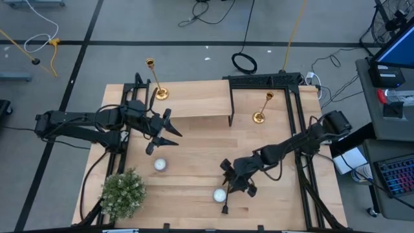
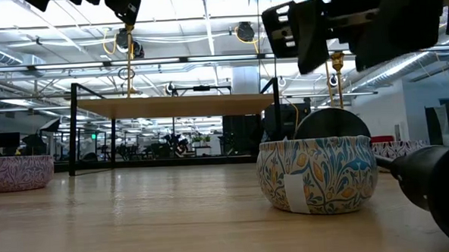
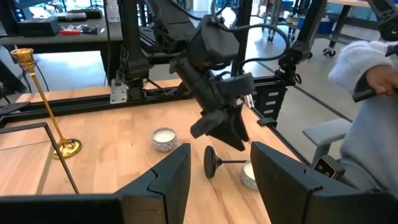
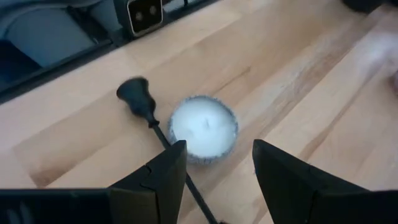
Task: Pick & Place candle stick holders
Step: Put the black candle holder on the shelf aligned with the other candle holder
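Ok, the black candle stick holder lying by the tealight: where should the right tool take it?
Probably by the thin stem, from straight above. The black candle stick holder lies flat on the table, its stem running close beside the tealight. The open right tool hangs over it; set the fingers across the stem, clear of the candle.

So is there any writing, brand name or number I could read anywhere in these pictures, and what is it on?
No text can be read in any view.
Patterned tealight tin: carries a pale tag, blank or too blurred to read.
Screen beside the table: glows blue, content too small to read.
Keyboard: key markings too small to read.
Gold candlesticks, the fallen black candlestick, left pincer and right pincer: no markings visible.
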Available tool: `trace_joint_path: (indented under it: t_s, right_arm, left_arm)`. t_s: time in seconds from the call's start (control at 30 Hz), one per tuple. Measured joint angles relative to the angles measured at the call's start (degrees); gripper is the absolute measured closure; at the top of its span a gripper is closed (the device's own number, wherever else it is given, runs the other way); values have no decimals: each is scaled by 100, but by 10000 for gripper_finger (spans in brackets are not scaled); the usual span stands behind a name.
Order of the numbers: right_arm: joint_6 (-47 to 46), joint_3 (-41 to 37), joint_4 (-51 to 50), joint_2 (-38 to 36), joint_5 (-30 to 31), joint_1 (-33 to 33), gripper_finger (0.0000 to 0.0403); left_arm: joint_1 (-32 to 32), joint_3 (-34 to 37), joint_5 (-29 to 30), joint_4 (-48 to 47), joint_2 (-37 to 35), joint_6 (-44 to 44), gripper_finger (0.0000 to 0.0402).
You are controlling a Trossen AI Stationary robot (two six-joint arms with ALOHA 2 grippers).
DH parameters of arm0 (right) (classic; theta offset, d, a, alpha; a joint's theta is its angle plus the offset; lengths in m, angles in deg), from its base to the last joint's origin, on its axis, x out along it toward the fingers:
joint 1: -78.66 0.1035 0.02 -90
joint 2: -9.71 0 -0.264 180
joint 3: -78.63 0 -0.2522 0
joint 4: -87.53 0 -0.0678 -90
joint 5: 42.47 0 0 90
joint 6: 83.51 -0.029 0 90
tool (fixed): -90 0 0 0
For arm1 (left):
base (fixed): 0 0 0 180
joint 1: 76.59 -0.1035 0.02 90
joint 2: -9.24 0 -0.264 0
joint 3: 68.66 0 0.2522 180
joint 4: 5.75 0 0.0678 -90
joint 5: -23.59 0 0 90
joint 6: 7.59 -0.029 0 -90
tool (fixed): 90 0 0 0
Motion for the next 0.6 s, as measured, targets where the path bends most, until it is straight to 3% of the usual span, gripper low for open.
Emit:
trace_joint_path:
  t_s: [0.33,0.6]
  right_arm:
    - [300,2,-169,661,-2,-46,223]
    - [125,2,-503,742,7,-37,223]
  left_arm:
    - [0,-2,-2,-138,0,-7,227]
    - [0,0,0,-299,0,-9,227]
